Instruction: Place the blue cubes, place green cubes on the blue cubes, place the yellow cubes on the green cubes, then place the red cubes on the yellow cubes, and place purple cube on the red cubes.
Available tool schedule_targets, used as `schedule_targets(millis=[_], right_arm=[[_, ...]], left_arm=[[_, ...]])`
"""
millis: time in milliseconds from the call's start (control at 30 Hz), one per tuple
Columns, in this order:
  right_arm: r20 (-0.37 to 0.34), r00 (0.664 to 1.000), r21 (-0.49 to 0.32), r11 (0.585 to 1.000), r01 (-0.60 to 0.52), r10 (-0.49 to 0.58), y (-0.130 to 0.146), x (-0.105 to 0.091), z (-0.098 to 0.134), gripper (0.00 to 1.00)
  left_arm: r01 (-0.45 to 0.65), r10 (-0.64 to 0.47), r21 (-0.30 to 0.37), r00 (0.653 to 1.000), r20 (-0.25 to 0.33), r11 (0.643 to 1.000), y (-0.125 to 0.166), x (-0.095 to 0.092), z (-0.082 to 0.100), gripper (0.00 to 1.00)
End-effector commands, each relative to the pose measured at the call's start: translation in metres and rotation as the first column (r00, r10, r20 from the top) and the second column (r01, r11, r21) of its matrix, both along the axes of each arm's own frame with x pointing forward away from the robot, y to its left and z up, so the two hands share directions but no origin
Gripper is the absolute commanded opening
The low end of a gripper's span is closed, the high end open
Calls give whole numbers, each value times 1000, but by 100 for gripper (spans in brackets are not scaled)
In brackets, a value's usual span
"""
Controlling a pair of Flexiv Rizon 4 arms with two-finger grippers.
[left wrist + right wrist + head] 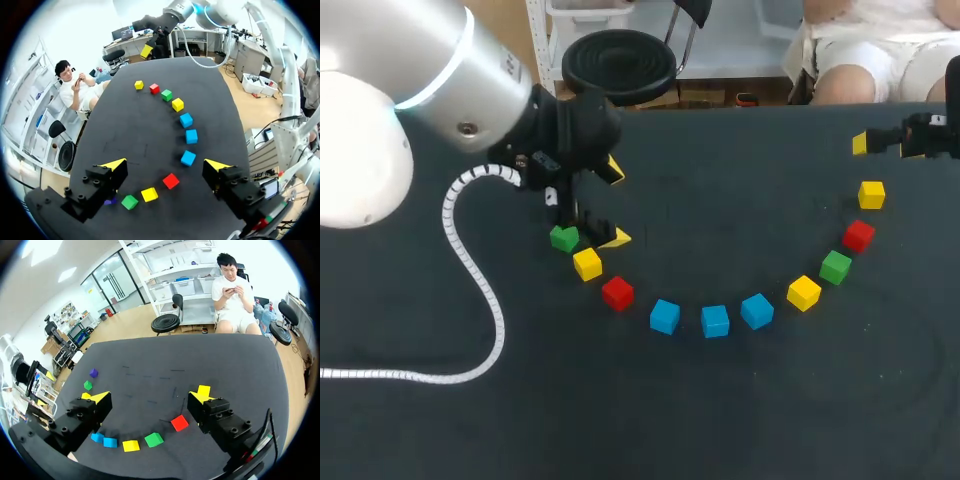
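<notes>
Reading the arc of cubes as a clock face in the head view, my left end effector (614, 205) hangs open and empty at about 9 o'clock, right above that end of the arc. One yellow tip is just beside the left green cube (563, 238). From there the row runs down through the left yellow cube (587, 263) and the left red cube (617, 292) to the three blue cubes (715, 321) at 6 o'clock. It climbs again through the right yellow cube (803, 293), the right green cube (836, 267) and the right red cube (858, 236) to the far yellow cube (871, 194) at 3 o'clock. The purple cube (93, 373) lies beyond the left green cube, probably hidden under my left arm in the head view. My right end effector (150, 397) is also open and empty, out past 3 o'clock, apart from the cubes.

All cubes sit singly on the dark surface (720, 420); nothing is stacked. I judge them light, rigid blocks with smooth, possibly slick painted faces. I would pinch a blue cube on two opposite flat faces, square-on, fingers lined up across the arc. That way the tips drop on the bare inner and outer sides, not into the narrow gaps between neighbours. A light, centred squeeze should do; a corner grip would likely twist it.
</notes>
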State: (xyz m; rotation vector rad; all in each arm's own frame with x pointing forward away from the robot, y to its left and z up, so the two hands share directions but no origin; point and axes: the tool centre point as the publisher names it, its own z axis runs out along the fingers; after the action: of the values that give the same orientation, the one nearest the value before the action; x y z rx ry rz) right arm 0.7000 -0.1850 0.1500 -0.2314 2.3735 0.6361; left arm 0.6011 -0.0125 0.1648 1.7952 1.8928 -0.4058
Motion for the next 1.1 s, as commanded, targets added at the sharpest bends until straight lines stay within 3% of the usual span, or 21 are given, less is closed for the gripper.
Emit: schedule_targets(millis=[33,200,367,567,900,1100], right_arm=[[0,1000,0,1000,0,0,0,0,0,100],[0,1000,0,1000,0,0,0,0,0,100],[0,1000,0,1000,0,0,0,0,0,100],[0,1000,0,1000,0,0,0,0,0,100],[0,1000,0,1000,0,0,0,0,0,100],[0,1000,0,1000,0,0,0,0,0,100]], left_arm=[[50,-51,-36,998,-28,998,-11,24,-3,100],[117,-125,-131,991,-53,985,-21,40,-9,100],[114,-120,-81,990,-72,990,-24,55,-16,100],[81,-83,-33,995,-58,996,-10,55,-18,100],[10,-14,-48,997,-81,999,27,59,-33,100],[26,-32,-70,997,-76,997,20,66,-34,100]])
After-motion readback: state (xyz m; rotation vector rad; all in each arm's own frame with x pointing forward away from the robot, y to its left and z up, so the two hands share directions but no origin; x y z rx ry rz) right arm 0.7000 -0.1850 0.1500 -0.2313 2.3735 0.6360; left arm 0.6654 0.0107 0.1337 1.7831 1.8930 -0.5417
